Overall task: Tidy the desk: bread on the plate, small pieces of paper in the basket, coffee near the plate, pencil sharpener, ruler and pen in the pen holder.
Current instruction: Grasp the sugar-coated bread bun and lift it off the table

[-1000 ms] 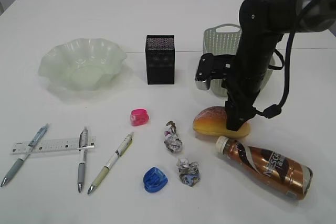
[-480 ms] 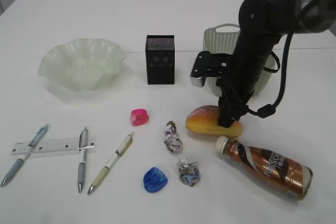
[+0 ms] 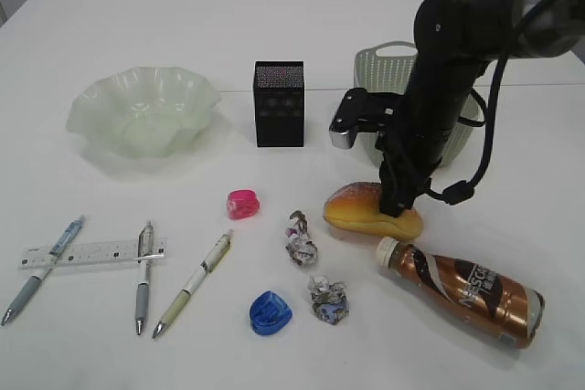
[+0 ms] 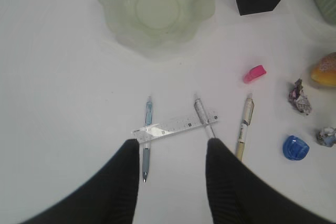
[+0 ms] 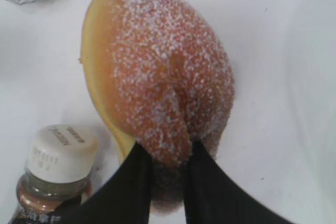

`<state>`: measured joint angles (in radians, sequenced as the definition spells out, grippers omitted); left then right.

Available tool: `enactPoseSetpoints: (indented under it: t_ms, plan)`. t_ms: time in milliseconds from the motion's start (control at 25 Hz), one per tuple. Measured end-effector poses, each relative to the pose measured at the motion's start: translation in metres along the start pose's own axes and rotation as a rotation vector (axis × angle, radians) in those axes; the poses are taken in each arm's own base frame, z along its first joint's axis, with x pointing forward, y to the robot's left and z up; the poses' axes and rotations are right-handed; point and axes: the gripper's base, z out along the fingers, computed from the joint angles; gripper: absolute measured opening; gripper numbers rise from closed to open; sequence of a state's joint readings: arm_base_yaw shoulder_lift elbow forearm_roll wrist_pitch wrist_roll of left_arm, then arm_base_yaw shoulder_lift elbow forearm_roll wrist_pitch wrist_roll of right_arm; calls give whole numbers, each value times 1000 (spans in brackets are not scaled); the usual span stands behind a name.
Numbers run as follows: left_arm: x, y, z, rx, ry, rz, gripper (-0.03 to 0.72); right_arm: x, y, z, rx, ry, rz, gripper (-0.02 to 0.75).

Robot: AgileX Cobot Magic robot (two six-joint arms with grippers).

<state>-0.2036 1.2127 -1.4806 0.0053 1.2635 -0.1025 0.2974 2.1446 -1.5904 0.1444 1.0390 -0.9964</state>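
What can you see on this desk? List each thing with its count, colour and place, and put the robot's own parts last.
plate: 1, pale green, back left
pen holder: 1, black, back centre
basket: 1, pale green, back right
bread: 1, golden brown, sugared, centre right
coffee bottle: 1, brown, lying front right
pencil sharpeners: 2, pink centre, blue front
paper balls: 2, grey-white, and, front centre
pens: 3, front left
ruler: 1, clear, across two pens
right pincer: black, shut on bread
left pincer: black, open, above ruler
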Motion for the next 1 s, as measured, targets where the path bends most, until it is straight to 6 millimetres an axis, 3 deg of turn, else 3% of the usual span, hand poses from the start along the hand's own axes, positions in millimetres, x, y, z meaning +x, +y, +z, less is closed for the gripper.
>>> enactPoseSetpoints:
  t_ms: [240,560,840,1000]
  plan:
    - [0,2,0,-18,-2,6,307,-2,1,-10,-44,27,36,123]
    - [0,2,0,-20,-2,6,307,-18,-3,-34,-67,-48,326,123]
    - [0,0,0,5,1,-2,307,-39,3,-48,-205,-228,452,123]
    - [1,-6,0,61,6,-17,309,-48,7,-68,-239,-325,471,123]
